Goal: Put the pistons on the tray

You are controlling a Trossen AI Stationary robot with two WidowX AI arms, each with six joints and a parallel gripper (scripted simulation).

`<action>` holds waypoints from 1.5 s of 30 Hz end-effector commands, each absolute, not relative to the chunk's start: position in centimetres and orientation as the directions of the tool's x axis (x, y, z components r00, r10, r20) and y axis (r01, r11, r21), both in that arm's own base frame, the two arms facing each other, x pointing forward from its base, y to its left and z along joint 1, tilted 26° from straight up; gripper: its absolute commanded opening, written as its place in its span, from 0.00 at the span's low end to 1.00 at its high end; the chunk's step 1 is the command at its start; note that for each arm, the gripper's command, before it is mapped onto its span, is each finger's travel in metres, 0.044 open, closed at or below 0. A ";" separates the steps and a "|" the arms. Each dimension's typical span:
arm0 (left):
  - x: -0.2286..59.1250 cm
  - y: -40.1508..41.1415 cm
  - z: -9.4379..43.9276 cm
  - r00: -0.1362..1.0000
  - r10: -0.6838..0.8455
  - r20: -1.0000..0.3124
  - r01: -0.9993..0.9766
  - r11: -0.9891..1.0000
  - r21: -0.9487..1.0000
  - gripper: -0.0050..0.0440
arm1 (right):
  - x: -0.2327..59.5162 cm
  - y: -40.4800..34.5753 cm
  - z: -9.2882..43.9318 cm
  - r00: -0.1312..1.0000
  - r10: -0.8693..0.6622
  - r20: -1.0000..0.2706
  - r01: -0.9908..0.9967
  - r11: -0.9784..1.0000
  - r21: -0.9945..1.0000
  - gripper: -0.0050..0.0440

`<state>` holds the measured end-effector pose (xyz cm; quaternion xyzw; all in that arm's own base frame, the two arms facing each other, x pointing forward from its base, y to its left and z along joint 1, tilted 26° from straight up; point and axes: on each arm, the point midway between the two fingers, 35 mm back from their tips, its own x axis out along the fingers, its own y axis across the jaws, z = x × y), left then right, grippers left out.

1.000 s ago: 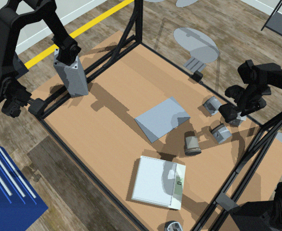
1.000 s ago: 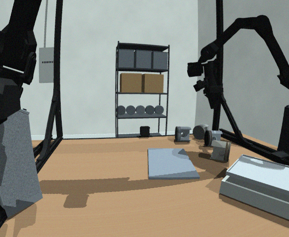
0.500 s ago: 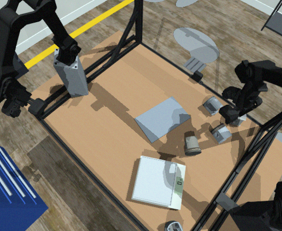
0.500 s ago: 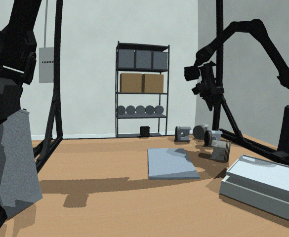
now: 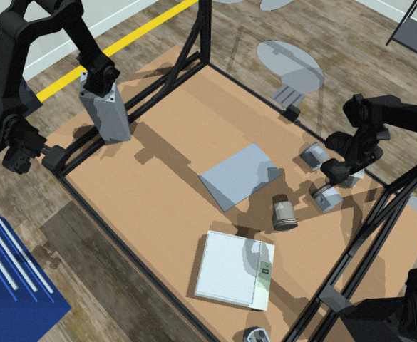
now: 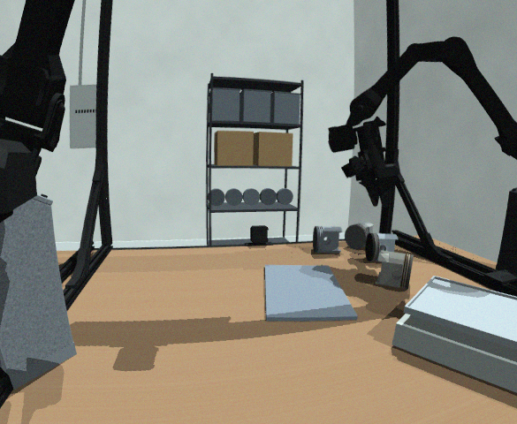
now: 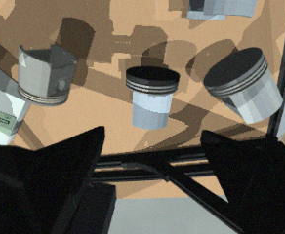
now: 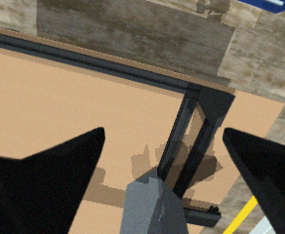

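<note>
The flat steel tray [image 5: 239, 177] [image 6: 304, 291] lies empty mid-bench. One piston [image 5: 284, 215] [image 6: 394, 268] [image 7: 44, 75] lies between the tray and the scale. Three more lie by the bench's side rail: one [image 5: 328, 197] [image 7: 152, 97], one [image 5: 353, 179] [image 7: 245, 85] partly hidden behind my left gripper, and one [image 5: 314, 156] [image 7: 221, 7] farther back. Another piston [image 5: 256, 335] sits at the bench's near edge. My left gripper [image 5: 333, 175] [image 6: 371, 197] [image 7: 153, 134] is open and empty, well above the three. My right gripper [image 8: 163, 133] is open and empty over the far corner.
A white scale [image 5: 234, 270] [image 6: 470, 323] [image 7: 1, 117] stands near the tray. A tall grey block [image 5: 105, 110] [image 6: 16, 291] [image 8: 152, 205] stands under my right arm's base. Black frame rails [image 5: 101, 224] edge the bench, with a post [image 5: 204, 29] at the back corner.
</note>
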<state>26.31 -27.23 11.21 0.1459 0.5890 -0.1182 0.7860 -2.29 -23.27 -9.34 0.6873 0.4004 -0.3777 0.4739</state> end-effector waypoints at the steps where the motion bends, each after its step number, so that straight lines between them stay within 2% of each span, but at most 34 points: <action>1: 26.5 -27.2 9.9 0.264 0.000 -0.965 0.361 0.927 0.099 0.87 | -2.3 -23.3 -9.3 0.397 0.193 -0.897 0.907 -0.230 0.352 1.00; 45: 28.5 -27.9 4.4 0.263 0.005 -0.965 0.364 0.926 0.104 0.87 | -2.3 -23.3 -9.3 0.397 0.193 -0.897 0.907 -0.230 0.352 1.00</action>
